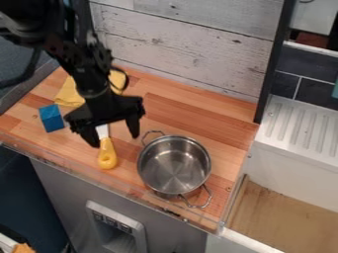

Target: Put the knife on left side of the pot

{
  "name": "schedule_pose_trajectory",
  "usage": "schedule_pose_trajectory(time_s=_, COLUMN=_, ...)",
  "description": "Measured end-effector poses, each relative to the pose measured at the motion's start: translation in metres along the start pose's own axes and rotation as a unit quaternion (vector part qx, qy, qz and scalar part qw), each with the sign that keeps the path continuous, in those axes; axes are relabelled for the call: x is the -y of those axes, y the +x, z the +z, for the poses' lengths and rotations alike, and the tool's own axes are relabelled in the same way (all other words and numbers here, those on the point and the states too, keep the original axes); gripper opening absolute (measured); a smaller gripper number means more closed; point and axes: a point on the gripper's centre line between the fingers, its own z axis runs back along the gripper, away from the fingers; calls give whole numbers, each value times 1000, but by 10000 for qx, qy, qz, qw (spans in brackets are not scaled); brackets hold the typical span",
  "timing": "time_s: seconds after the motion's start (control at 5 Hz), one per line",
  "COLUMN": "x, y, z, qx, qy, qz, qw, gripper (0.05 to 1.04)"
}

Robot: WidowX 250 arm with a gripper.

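The black gripper (113, 134) hangs over the counter left of the pot, its two fingers spread wide apart. Below and between them is the knife (107, 155), its yellow handle pointing toward the front edge and a short piece of pale blade showing; the rest of the blade is hidden behind the gripper. The steel pot (174, 165), without a lid, stands upright to the right of the knife, with a gap between the two. One pot handle points to the back left, the other to the front right.
A blue block (51, 118) sits left of the gripper. Behind the arm lies a yellow cloth (69, 95). A clear low rim (86, 172) runs along the counter's front edge. At the right are a white ribbed drainboard (305, 126) and a sink basin (284, 212).
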Motion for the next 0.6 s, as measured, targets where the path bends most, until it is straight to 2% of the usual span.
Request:
schedule_pose_trajectory(time_s=0.2, x=8, y=10, z=28, qx=242, qy=-263, qz=76, qw=9993, gripper=1001)
schedule_pose_trajectory(time_s=0.4, x=4, y=17, z=38, qx=271, qy=-264, qz=130, qw=9992, gripper=1001)
schedule_pose_trajectory(time_s=0.6, x=4, y=16, z=38, qx=262, qy=-264, qz=144, qw=9992, gripper=1001)
